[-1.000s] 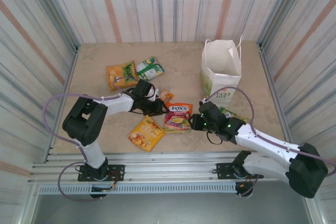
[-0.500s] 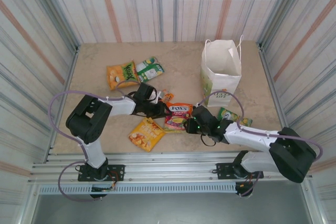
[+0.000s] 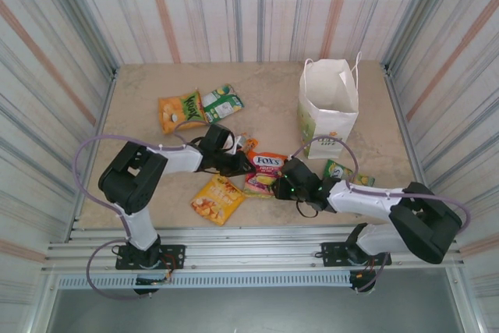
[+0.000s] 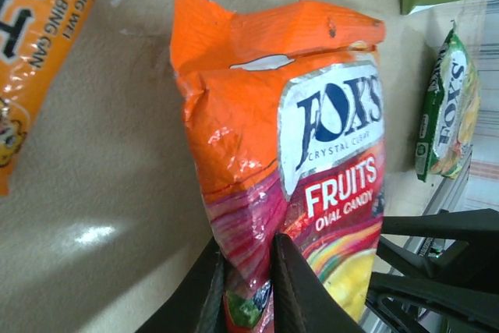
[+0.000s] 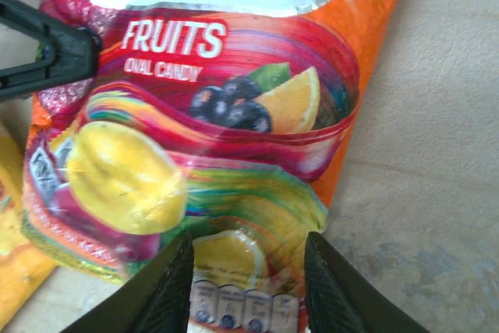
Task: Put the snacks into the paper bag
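Note:
The pink-red FOX'S bag (image 3: 265, 171) lies flat at the table's middle. My left gripper (image 3: 236, 163) is shut on its left edge, the foil pinched between the fingers (image 4: 248, 278). My right gripper (image 3: 279, 185) stands open at the bag's near end, with one finger on each side of the bag's bottom edge (image 5: 248, 286). The white paper bag (image 3: 329, 103) stands upright at the back right. Loose snacks lie around: an orange packet (image 3: 181, 111), a green-white packet (image 3: 223, 102), a tiny orange sachet (image 3: 247, 143), a yellow-orange bag (image 3: 217, 197) and a green FOX'S bag (image 3: 343, 171).
Striped walls close the table (image 3: 140, 91) in on three sides. A metal rail (image 3: 234, 235) runs along the near edge. Both arms meet over the middle, and the right arm's cable loops in front of the paper bag.
My left gripper has closed on the pink-red FOX'S bag's edge. My right gripper has come down at the bag's near end.

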Controlling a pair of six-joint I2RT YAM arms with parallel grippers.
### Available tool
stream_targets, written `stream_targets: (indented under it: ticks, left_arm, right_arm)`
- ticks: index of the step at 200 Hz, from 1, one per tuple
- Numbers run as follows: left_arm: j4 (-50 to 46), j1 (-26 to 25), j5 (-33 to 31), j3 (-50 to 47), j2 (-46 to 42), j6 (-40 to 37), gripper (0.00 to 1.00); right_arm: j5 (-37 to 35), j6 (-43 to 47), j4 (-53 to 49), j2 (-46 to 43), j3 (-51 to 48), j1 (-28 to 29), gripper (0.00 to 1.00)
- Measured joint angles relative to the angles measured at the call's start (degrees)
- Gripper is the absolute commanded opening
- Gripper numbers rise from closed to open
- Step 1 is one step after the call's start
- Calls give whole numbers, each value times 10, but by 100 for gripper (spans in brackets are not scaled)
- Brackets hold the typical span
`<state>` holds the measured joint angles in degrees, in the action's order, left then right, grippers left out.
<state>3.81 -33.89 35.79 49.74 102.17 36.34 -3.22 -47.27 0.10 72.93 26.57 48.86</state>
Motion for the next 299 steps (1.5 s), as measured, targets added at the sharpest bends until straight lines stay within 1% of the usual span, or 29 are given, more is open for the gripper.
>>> stream_targets:
  ticks: [23, 51, 66, 94, 117, 127, 149, 189, 221, 266, 288, 299]
  left_arm:
    - [-15, -3, -12, -4, -32, -16, 8]
    - [-24, -4, -20, -16, -101, -46, 5]
    - [-25, -4, -23, -19, -142, -68, 4]
    - [-19, -4, -25, -23, -219, -111, 4]
    - [-13, -4, -18, -25, -274, -146, 4]
    - [-10, -4, -11, -25, -293, -163, 4]
    - [-10, -4, 8, -21, -324, -200, 4]
    - [-1, -4, 50, 7, -345, -241, 4]
    - [32, -4, 92, 9, -346, -245, 5]
    - [78, -4, 142, 9, -346, -241, 5]
    - [111, -6, 158, 9, -342, -228, 5]
    - [128, -8, 162, 9, -336, -222, 5]
  right_arm:
    - [-12, 18, -26, -70, 0, 0, 44]
    - [-44, 76, -48, -207, -7, 0, 47]
    - [-50, 114, -55, -274, -13, -7, 49]
    - [-34, 192, -68, -383, -20, -51, 56]
    - [2, 238, -66, -431, -21, -100, 64]
    - [23, 252, -61, -437, -22, -120, 67]
    - [81, 271, -37, -428, -26, -156, 68]
    - [190, 289, 49, -357, -27, -175, 72]
    - [250, 292, 112, -318, -27, -178, 76]
    - [329, 293, 175, -315, -27, -194, 77]
    - [363, 293, 195, -322, -27, -205, 75]
    - [379, 289, 205, -326, -27, -213, 71]
